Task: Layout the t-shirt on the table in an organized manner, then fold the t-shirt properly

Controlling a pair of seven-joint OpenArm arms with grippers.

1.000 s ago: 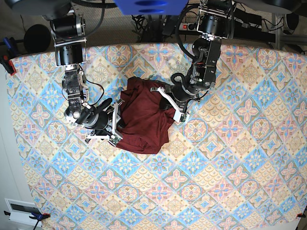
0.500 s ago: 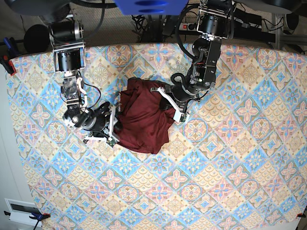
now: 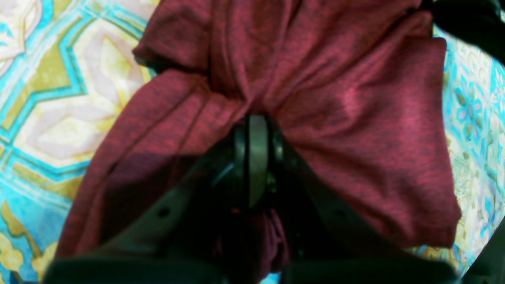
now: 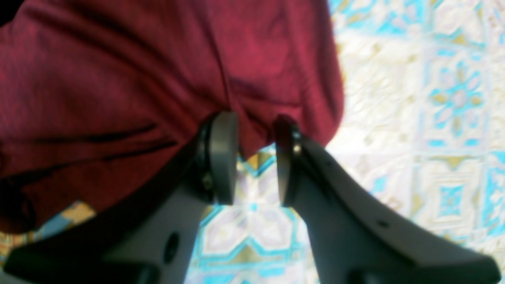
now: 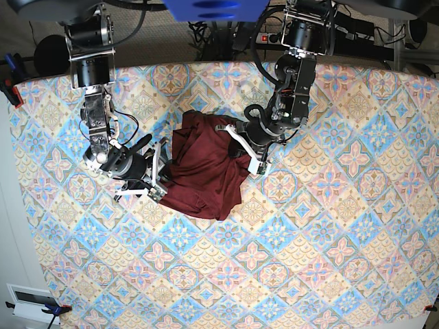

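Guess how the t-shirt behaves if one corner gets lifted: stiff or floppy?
Likely floppy: the t-shirt lies bunched in soft folds on the table. Probably light, since the thin jersey puckers where the left end effector pinches it. It would likely drape and drag, not slide flat.

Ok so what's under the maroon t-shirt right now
The t-shirt lies bunched on the patterned table, whose cloth shows all around it. Whatever lies beneath the fabric is covered.
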